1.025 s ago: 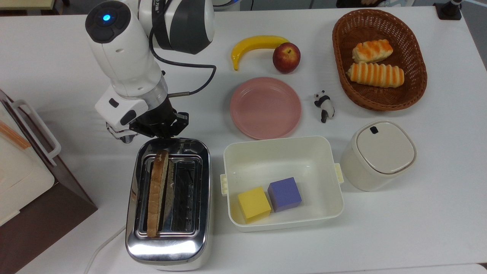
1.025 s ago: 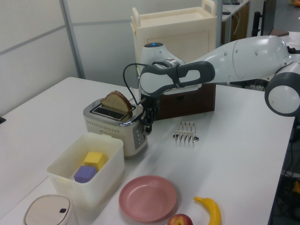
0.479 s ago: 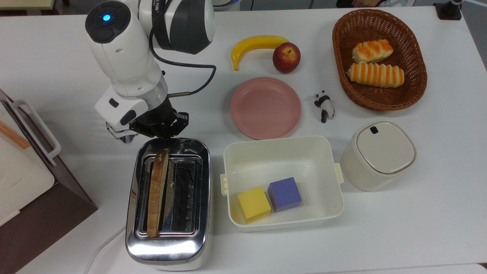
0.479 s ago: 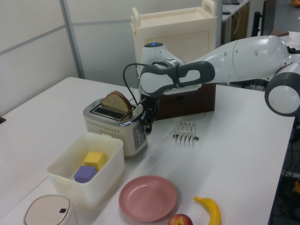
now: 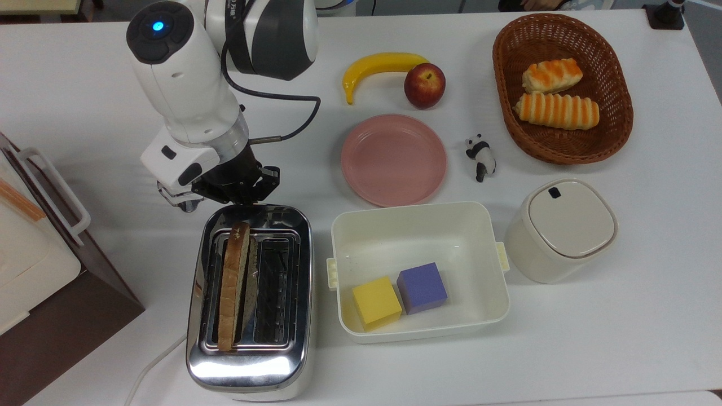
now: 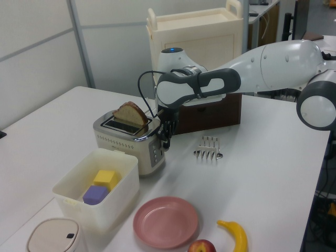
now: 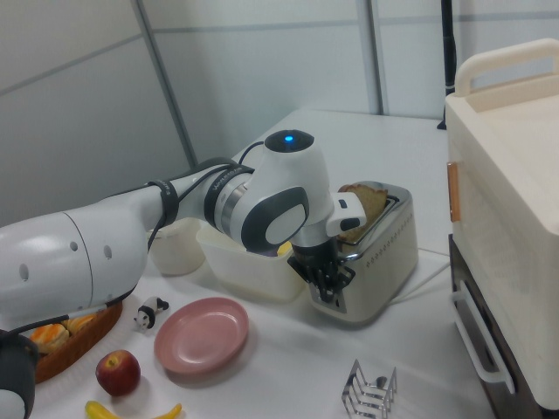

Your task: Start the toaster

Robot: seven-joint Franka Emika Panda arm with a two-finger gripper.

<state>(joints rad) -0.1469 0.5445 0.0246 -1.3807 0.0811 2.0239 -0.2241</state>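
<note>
Toaster [image 5: 251, 299] sitting at 7 o'clock on the table [image 5: 620, 338] in the top view, bread [image 5: 232, 285] still riding high — lever not down yet. Hand [image 5: 240, 192] parked at its 12 o'clock end; closed.

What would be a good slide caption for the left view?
Panda arm's gripper at the lever end of the chrome toaster, a bread slice standing in one slot.

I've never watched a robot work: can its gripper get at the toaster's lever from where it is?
Probably yes. The gripper hangs right at the toaster's end face, where the lever sits, and nothing stands between them. The bread slice stands high in its slot, so the lever seems not yet pressed.
</note>
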